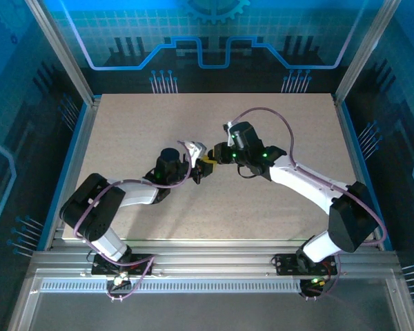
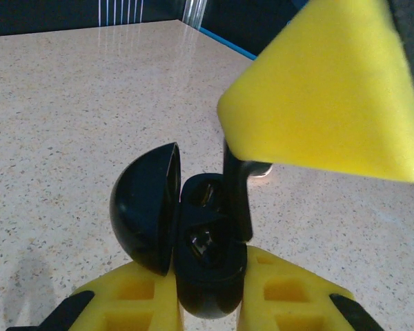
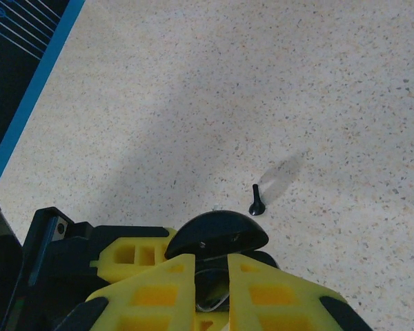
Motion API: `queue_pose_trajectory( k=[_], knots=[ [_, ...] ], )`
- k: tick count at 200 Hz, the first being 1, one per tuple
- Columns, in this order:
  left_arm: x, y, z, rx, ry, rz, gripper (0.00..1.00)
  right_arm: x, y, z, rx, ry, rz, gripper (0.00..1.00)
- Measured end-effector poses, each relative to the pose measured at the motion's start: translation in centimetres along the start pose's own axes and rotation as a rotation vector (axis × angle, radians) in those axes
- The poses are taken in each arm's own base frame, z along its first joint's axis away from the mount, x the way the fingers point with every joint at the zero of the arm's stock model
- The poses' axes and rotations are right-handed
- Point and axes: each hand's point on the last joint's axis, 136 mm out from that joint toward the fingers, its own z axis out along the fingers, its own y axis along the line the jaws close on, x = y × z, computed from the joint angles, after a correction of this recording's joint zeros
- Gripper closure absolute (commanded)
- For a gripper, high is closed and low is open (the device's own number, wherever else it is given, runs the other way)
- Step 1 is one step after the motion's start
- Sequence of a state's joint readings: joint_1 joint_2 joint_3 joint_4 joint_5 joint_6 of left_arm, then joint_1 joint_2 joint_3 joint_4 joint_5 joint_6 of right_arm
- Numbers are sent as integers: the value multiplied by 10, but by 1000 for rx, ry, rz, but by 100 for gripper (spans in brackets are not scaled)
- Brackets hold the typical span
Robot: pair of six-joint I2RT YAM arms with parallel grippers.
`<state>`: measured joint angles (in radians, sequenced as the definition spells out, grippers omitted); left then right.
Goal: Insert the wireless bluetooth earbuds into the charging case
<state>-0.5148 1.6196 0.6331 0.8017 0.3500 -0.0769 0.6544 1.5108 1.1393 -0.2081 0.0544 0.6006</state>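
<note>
- The left hand [image 2: 210,303] is clamped around a round, glossy black plastic charging case [image 2: 205,255], whose domed lid [image 2: 146,207] is swung open to the left.
- The right hand [image 3: 211,279] is closed on a slim black earbud [image 2: 237,186], whose stem reaches down into the right side of the open case.
- A second tiny black earbud [image 3: 257,202] sits on the speckled beige desk [image 3: 317,89], just beyond the case.
</note>
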Motion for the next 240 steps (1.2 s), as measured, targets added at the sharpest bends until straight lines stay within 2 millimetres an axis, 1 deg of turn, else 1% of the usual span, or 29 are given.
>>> queue_pose_trajectory(
  k=[45, 71, 145, 208, 240],
  knots=[
    [-6, -2, -2, 3, -15, 4, 89, -4, 2, -4, -6, -26, -7, 84],
    [-10, -4, -3, 5, -26, 9, 89, -1, 1, -2, -2, -24, -18, 84],
    [-17, -5, -5, 8, -43, 17, 89, -5, 5, -7, -11, -44, -50, 84],
    [-19, -6, -6, 8, -49, 20, 88, -3, 7, -7, -21, -42, -55, 80],
    [-22, -7, -7, 8, -49, 20, 88, -3, 8, -7, -25, -39, -59, 75]
  ],
)
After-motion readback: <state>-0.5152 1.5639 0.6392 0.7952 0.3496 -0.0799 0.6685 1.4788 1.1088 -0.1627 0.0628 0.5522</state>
